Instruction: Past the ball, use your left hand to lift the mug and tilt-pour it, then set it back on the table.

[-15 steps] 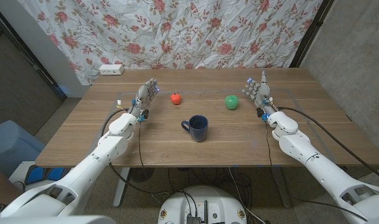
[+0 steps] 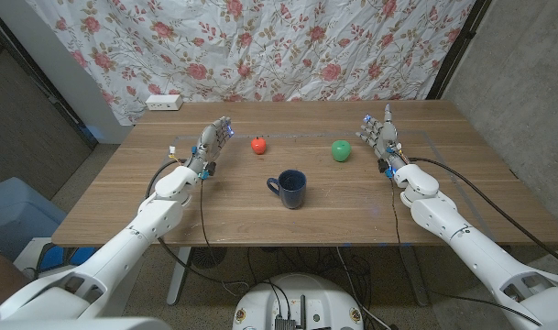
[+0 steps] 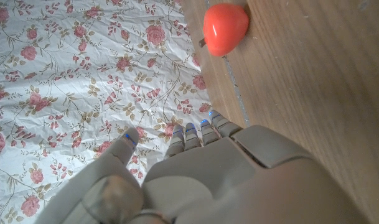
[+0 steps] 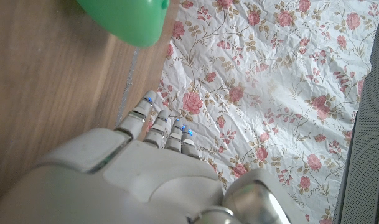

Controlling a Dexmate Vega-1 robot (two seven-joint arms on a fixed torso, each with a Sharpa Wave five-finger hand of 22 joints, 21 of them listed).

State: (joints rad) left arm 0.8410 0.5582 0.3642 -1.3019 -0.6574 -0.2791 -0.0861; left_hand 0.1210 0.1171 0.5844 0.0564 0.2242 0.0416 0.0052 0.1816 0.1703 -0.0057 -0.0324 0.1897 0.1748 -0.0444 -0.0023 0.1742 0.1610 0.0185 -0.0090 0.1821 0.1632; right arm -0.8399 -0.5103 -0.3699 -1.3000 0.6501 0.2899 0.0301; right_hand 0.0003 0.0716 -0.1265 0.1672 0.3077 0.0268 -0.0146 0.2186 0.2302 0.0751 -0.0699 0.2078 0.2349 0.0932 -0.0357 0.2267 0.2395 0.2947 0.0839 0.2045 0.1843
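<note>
My left hand (image 2: pixel 213 145) hung above the counter (image 2: pixel 123 197) with fingers apart, holding nothing. The dark blue mug (image 2: pixel 290 190) sat upright toward my right and nearer my body, well apart; I could not tell its contents. The red ball (image 2: pixel 258 144) lay near my fingertips. My right hand (image 2: pixel 379 136) was likewise spread, the green ball (image 2: pixel 341 150) just beside it.

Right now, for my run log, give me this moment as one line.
left hand: open, apart from mug | right hand: open | mug: upright, mid-table | red ball, green ball: behind mug | pour: not begun
</note>
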